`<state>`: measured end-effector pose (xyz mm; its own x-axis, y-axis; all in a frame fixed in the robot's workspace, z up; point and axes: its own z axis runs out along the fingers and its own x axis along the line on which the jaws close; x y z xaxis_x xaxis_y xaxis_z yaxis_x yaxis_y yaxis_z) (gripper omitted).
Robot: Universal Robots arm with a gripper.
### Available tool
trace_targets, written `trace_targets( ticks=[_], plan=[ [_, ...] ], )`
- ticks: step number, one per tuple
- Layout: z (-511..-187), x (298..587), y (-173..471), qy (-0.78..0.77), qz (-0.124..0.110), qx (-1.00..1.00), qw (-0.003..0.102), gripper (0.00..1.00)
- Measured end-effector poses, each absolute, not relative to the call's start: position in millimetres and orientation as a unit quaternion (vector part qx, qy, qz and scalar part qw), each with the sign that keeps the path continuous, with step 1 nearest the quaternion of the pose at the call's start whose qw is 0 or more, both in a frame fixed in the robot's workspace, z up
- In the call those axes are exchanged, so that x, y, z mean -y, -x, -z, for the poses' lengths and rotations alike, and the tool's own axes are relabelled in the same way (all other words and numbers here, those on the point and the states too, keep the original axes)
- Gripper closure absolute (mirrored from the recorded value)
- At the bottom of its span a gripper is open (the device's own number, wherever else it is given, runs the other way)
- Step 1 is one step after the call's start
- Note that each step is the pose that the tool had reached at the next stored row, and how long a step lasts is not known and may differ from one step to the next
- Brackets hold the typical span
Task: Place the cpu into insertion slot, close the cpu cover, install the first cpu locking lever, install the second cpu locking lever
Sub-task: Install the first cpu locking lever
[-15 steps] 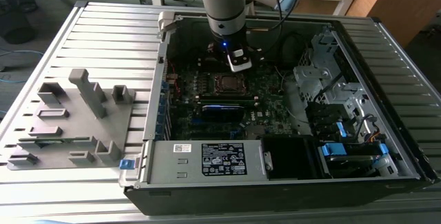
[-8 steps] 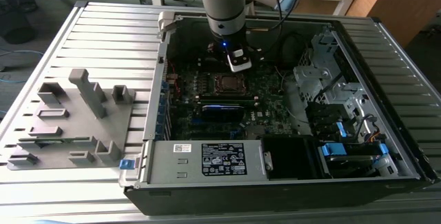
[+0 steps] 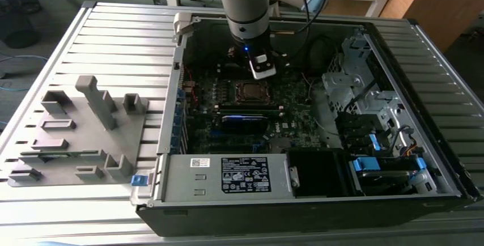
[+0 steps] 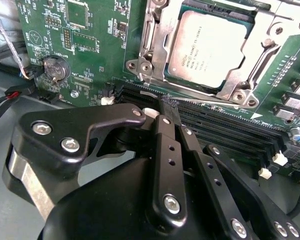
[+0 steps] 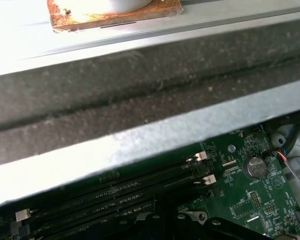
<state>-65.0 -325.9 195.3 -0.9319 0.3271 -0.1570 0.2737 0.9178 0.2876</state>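
The cpu (image 4: 210, 47) sits seated in the insertion slot (image 4: 216, 89), the cpu cover (image 4: 157, 47) lying flat over its edges, apparently to retain it. The gripper (image 4: 166, 107) is clenched and empty, tips at a locking lever (image 4: 210, 100) beside the cover, probably for pushing.
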Motion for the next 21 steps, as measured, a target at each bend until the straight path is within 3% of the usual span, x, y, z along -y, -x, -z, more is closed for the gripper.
trace_targets(
  ticks=[21],
  plan=[
    [-194.8,329.1,65.1,-0.153,-0.133,-0.973,0.109,0.89]
  ],
)
